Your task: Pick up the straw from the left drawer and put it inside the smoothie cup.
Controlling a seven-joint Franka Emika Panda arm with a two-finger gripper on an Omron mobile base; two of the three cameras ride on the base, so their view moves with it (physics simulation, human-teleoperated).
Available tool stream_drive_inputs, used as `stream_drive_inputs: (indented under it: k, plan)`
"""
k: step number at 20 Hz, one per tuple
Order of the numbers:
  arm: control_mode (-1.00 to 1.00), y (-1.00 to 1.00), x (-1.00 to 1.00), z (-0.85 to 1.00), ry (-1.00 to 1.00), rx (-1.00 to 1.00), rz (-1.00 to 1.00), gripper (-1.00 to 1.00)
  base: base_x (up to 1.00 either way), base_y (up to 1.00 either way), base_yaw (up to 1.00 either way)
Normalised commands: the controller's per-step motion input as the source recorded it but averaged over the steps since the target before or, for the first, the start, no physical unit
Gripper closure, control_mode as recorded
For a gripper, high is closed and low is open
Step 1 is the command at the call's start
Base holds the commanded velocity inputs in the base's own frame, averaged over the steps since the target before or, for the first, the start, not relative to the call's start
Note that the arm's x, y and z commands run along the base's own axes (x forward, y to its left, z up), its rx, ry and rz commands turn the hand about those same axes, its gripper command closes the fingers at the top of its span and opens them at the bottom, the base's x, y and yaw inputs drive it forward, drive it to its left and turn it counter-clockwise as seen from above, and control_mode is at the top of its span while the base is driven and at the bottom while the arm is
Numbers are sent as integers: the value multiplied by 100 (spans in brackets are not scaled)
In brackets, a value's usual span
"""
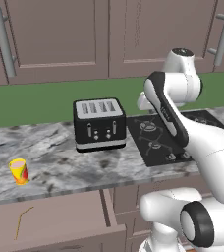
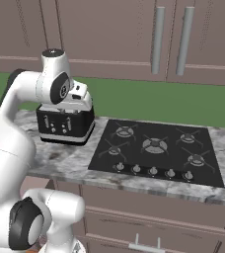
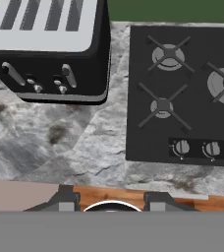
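- The straw [image 1: 23, 220] is lying flat on the floor of the open drawer [image 1: 65, 216], toward its left side, bent end uppermost in the left base view.
- It is looking very thin and light, probably stiff yet easy to roll or flick, so a pinch across its straight middle seems safest.
- The cup [image 1: 18, 171] is standing upright on the table [image 1: 55, 162] just behind the drawer; being small, it may tip when the straw goes in.
- The end effector [image 3: 111, 201] is hovering over the table edge, fingers [image 3: 65, 201] spread and gripping nothing, well right of the straw.
- Beyond it, the toaster [image 1: 99, 122] is sitting beside the hob [image 2: 156, 148].
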Motion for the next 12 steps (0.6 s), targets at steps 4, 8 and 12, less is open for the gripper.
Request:
stream_drive_inputs:
  k: [4, 8, 12]
  plan:
    - [-100, 0, -14, 0, 0, 0, 0, -100, 0, 0, 0]
    - [-100, 4, -28, 0, 0, -4, 4, -100, 0, 0, 0]
    - [-100, 5, -26, 0, 0, -6, 5, -100, 0, 0, 0]
